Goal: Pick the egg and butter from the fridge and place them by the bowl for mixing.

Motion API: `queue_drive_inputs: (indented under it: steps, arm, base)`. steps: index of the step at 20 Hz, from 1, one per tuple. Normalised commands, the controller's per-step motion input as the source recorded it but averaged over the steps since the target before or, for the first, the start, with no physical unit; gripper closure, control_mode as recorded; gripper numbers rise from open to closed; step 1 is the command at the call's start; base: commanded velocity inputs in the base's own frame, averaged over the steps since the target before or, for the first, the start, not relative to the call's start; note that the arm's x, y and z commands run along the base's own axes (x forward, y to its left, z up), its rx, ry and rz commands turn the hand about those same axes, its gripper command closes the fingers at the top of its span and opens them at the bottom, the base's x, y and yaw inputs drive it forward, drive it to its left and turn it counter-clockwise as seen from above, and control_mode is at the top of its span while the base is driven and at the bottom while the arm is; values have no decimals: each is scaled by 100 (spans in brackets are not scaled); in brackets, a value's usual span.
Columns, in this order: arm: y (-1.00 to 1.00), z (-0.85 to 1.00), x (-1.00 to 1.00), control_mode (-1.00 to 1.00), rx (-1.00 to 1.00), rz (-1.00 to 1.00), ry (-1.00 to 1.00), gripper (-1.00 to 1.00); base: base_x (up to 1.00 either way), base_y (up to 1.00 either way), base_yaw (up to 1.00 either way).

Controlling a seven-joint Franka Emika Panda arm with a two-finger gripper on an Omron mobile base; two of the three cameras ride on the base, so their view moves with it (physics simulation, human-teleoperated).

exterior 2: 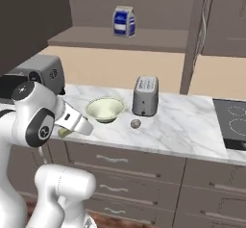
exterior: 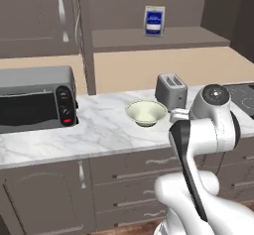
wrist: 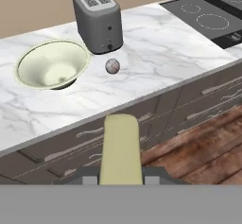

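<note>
My gripper (wrist: 120, 178) is shut on the butter (wrist: 121, 147), a pale yellow-olive stick that points toward the counter's front edge. It hangs in front of the drawers, short of the marble top. A bit of the butter (exterior 2: 63, 132) peeks out under the hand in the right base view. The egg (wrist: 112, 66) (exterior 2: 136, 123) lies on the counter between the bowl and the toaster. The cream-green bowl (wrist: 47, 69) (exterior: 146, 112) (exterior 2: 104, 109) stands upright just left of the egg. The fridge is out of view.
A silver toaster (wrist: 98, 17) (exterior 2: 145, 95) stands right behind the egg. A black cooktop (wrist: 212, 15) lies at the counter's right end, and a toaster oven (exterior: 34, 100) stands at its left. A blue milk carton (exterior 2: 124, 21) sits on the shelf above.
</note>
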Motion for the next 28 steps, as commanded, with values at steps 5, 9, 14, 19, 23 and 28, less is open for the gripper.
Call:
queue_drive_inputs:
  steps: [5,9,14,19,23,28]
  arm:
    - [0,0,0,100,0,0,0,100]
    - [0,0,0,100,0,0,0,100]
    - [0,0,0,100,0,0,0,100]
    - [0,0,0,100,0,0,0,100]
    - [0,0,0,100,0,0,0,100]
    - [0,0,0,100,0,0,0,100]
  base:
    - [41,-55,7]
    - [44,-52,7]
    - [51,-29,17]
    - [45,-17,12]
    - [29,-10,4]
    - [12,-6,1]
